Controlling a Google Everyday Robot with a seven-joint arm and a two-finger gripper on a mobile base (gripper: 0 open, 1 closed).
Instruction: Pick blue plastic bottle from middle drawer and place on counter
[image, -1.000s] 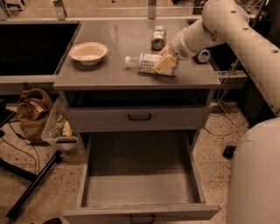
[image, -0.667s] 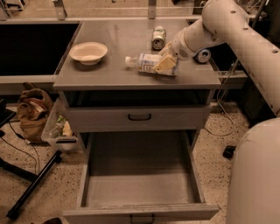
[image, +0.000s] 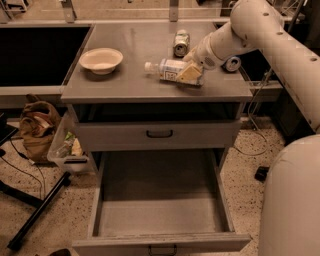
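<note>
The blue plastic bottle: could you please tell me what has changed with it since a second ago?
Nothing visibly changed. The blue plastic bottle lies on its side on the counter with the claw at its right end, and the middle drawer stands open as before.

Gripper (image: 190, 74) over blue plastic bottle (image: 167, 69) hides its base — middle drawer (image: 160, 220) front cropped.

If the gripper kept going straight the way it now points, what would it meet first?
The blue plastic bottle, lying on its side on the counter: the gripper is at its base end, pointing down onto it. Whether they touch is unclear; the counter lies right beneath.
</note>
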